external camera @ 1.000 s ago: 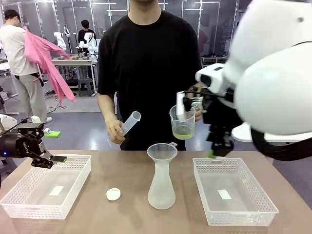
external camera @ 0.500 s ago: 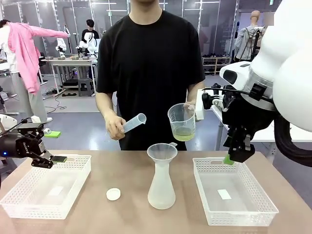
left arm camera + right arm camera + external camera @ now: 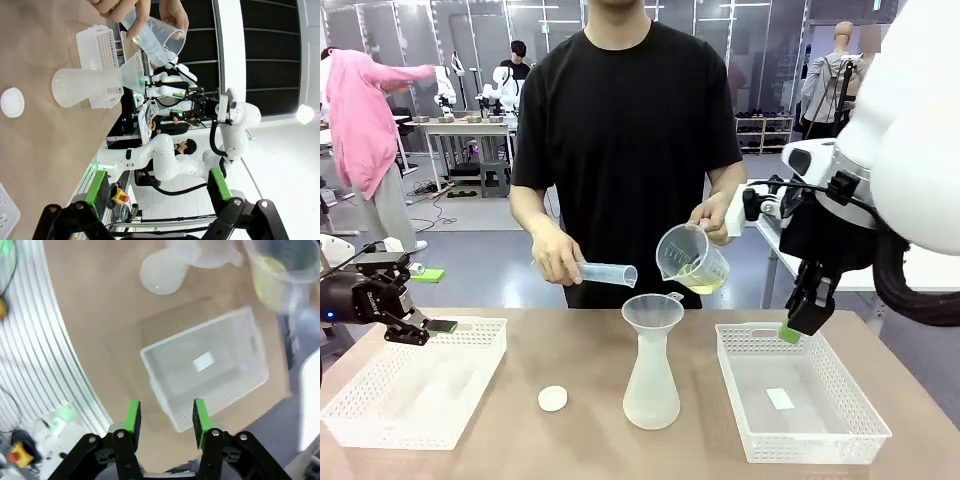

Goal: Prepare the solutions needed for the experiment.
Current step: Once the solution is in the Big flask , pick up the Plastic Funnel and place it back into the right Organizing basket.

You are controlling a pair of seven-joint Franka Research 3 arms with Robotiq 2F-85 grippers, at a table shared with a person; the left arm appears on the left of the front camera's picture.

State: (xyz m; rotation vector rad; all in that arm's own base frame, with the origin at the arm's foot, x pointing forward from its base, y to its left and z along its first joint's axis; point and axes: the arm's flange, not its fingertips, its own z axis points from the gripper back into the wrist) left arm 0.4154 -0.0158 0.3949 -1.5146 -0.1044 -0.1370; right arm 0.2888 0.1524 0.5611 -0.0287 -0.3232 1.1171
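Right pincer [image 3: 790,331] hangs half-spread, empty; above and beside it the solutions [image 3: 704,287] pool in a tilted beaker [image 3: 690,255] (light, sloshy, I'd say), best pinched by its wall.

You've got little legible txt here: bar "ROBOTIS" on the left pincer, no brand, no., label wording or sign can be made out in any view. The left slip [image 3: 437,391], white, in the left basket [image 3: 470,322] and the right slip [image 3: 780,399], white, in the right basket [image 3: 770,329] look blank or too small to read. Scale marks on the beaker [image 3: 692,258] show as faint lines only, w/o readable figs.
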